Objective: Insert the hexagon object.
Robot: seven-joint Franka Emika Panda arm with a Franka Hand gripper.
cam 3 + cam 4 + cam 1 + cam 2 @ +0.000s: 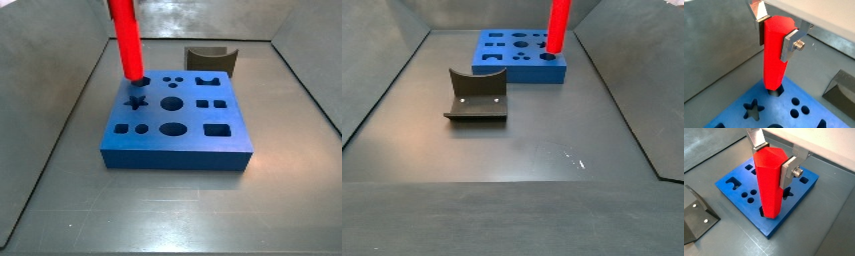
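- Wrist views show the gripper (774, 155) clamped on the tall red hexagonal plastic peg (771, 183), upright, its tip above and slightly to the side of a corner hole of the blue plastic socket block (741, 183).
- Side view: that hole sits at the block's ten o'clock corner (138, 78).
- Judged step: still aligning; next, shift the peg over the hole, lower it in, then release.

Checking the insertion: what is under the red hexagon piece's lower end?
The red hexagon piece, held in the tool, is above and slightly to the side of a corner hole of the blue block. Part of the open hole and the piece's tip are in view.

- The gripper (777, 31) points straight down over the surface.
- Its silver fingers (789, 172) are clamped on a red hexagon bar (769, 183), held upright.
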